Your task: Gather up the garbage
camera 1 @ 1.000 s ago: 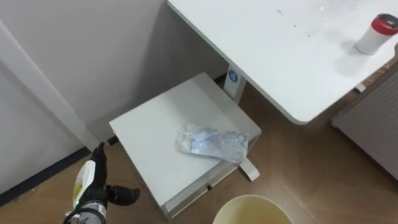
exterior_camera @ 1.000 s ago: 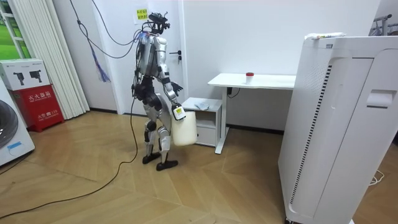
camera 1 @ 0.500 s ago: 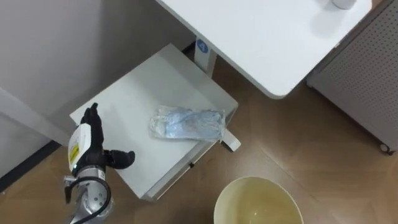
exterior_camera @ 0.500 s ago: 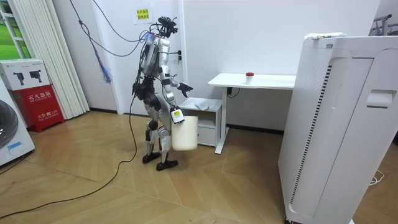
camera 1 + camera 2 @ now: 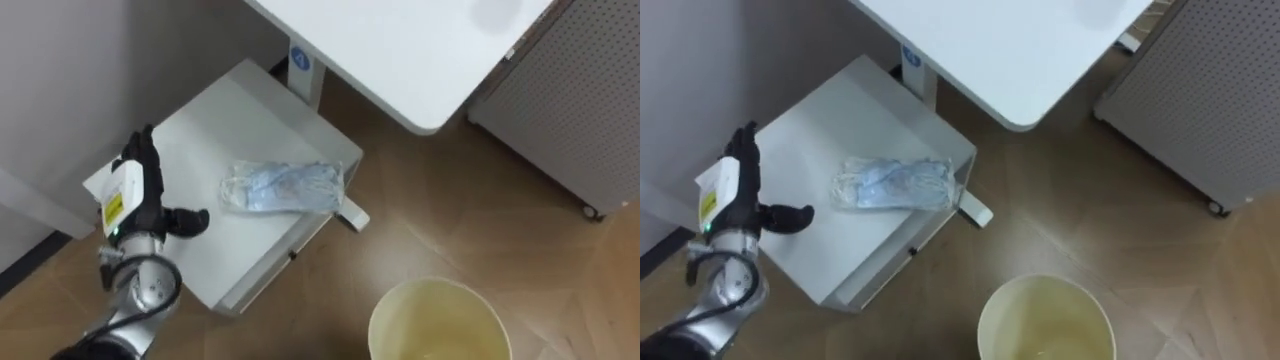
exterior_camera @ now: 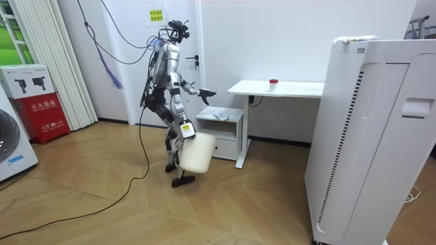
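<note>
Left eye view: crumpled plastic bag (image 5: 283,187) lies on low cabinet (image 5: 200,130) under white tabletop (image 5: 400,50), untouched. Left hand (image 5: 135,195) hovers over cabinet's left part, fingers straight, thumb spread sideways, holding nothing, near bag but apart. Bucket (image 5: 440,325) lower right, looks empty. Room view: right hand (image 6: 184,130) low at bucket rim, grip too small to tell. Judgement: reach stage only; grasp, lift and drop into bucket not yet done.

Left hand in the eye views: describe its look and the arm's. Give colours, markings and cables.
The left hand has black fingers and a white tag with a yellow label on its back. Below it the wrist is a silvery metal ring with a thin dark cable looping beside it. The forearm is grey.
</note>
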Controlling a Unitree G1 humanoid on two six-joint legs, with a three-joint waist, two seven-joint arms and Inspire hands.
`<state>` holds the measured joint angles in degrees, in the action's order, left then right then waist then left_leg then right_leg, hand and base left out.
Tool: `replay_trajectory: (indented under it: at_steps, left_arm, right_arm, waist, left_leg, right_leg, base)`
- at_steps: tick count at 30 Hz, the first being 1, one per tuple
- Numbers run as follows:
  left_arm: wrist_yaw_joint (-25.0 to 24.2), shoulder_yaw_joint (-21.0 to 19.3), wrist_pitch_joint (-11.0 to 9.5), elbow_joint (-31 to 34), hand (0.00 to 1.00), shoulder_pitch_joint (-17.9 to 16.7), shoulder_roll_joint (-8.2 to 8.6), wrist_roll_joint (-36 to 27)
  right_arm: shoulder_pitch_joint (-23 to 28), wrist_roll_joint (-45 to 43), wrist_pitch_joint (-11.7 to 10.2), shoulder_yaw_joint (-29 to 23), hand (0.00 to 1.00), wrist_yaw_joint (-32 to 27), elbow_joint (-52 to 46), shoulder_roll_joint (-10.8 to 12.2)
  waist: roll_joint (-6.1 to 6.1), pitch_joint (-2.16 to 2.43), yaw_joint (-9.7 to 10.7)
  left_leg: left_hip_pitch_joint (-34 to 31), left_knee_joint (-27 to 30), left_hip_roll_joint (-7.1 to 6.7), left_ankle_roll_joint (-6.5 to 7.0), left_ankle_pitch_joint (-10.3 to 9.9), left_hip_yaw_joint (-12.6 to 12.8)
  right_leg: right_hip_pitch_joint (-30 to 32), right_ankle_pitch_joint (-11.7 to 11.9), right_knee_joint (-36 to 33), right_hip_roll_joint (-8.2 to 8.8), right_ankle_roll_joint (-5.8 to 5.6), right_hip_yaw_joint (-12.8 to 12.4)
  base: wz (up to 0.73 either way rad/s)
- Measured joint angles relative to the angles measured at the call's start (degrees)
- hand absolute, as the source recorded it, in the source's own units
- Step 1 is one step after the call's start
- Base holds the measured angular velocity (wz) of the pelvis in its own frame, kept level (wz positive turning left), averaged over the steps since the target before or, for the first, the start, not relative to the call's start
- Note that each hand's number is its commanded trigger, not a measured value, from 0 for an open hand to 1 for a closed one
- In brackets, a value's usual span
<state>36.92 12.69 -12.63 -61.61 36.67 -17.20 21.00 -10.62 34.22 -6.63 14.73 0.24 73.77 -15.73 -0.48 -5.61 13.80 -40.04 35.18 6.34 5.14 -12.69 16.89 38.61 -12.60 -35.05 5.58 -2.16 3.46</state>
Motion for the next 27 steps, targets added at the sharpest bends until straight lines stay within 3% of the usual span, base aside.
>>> replay_trajectory:
  at_steps: [6, 13, 16, 27]
  left_arm:
    - [1.56, 4.31, 0.07, -1.28, 0.00, 1.87, -0.13, 2.40]
    - [1.56, 4.60, 0.09, -2.99, 0.00, 2.02, 0.00, 5.52]
    - [1.62, 6.74, 0.06, -3.23, 0.00, 2.38, -0.04, 6.20]
    - [1.50, 12.24, -0.21, -5.18, 0.00, 3.34, -0.10, 6.77]
  right_arm:
    - [1.43, 3.70, 0.52, 2.22, 1.00, 0.76, 0.21, -2.37]
    - [2.99, 3.47, 1.33, 4.56, 1.00, 0.59, 1.49, -2.63]
    - [2.93, 3.36, 1.89, 6.25, 1.00, 0.46, 1.89, -2.62]
    - [2.67, -2.07, 2.60, 10.49, 1.00, 0.64, 2.13, -2.51]
  waist:
    - [0.09, 0.08, 0.43]
    - [0.01, 0.14, 2.36]
    - [0.02, 0.14, 3.03]
    - [0.12, 0.15, 3.73]
  left_leg:
    - [-3.40, 4.18, 1.49, -0.31, -0.22, 0.01]
    - [-7.53, 9.04, 3.15, -0.95, -1.47, -0.43]
    - [-9.38, 10.67, 3.83, -1.12, -1.75, -0.87]
    - [-13.06, 13.93, 4.38, -1.70, -2.15, -1.58]
  right_leg:
    - [3.99, -1.12, -4.70, -0.59, 1.02, -0.09]
    - [8.38, -2.72, -9.97, -0.76, 2.30, 0.39]
    - [9.98, -3.05, -11.35, -0.96, 2.69, 0.86]
    - [13.91, -3.79, -15.19, -1.42, 3.70, 1.33]
  base:
    - [-0.03]
    - [-0.02]
    - [0.00]
    - [-0.01]
